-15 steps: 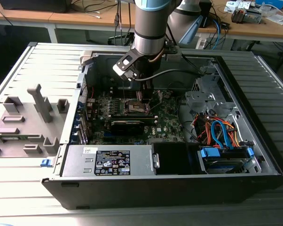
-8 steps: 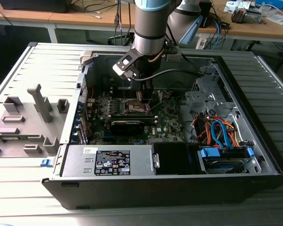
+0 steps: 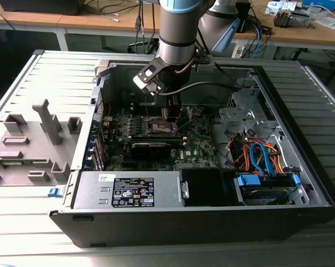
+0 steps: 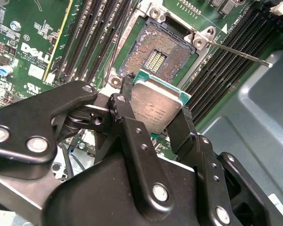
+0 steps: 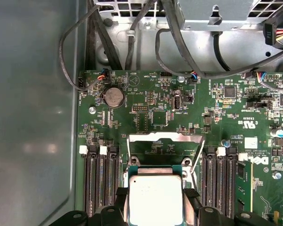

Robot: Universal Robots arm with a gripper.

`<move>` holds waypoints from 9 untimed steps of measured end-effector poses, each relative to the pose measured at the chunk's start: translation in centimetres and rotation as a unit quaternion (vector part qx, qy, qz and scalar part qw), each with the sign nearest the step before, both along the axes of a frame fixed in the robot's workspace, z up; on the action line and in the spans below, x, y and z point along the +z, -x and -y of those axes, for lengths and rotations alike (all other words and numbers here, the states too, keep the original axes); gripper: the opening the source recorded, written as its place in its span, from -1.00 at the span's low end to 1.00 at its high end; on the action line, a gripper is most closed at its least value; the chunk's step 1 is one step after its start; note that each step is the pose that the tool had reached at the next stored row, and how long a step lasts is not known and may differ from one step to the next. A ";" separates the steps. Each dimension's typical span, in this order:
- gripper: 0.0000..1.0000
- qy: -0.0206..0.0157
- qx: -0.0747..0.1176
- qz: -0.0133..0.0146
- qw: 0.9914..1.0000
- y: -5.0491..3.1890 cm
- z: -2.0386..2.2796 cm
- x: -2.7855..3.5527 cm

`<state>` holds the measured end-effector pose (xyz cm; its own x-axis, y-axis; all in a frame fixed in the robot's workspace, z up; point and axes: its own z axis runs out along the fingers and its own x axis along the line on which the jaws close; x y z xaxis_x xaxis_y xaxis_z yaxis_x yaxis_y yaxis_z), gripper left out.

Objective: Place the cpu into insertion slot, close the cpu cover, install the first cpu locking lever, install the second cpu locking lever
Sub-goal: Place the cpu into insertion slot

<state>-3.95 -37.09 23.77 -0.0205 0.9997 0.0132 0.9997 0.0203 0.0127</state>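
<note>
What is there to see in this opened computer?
Small flat square cpu: one, silver-grey top, at the slot's edge.
Square insertion slot: one, brownish-gold pins, on green board.
Thin metal cpu cover: one, silver, raised open by the slot.
Long memory slots: several, black, flanking the slot.
Round coin battery: one, silver, on the board.
Power supply box: one, silver, black label, by the case wall.
Cable bundle: one, blue and orange, exterior view's right.
Plastic fixture tray: one, grey, exterior view's left.
Robot arm: one, grey and blue, above the case.
Claw: one, black, shut on the cpu.
</note>
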 end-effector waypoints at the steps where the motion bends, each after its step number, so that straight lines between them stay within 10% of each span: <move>1: 0.09 0.000 -0.001 0.000 1.000 0.00 0.00 0.00; 9: 0.09 0.000 -0.008 0.000 1.000 0.00 0.00 -0.03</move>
<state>-3.95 -37.09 23.74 -0.0049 0.9999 0.0131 0.9999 0.0047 0.0127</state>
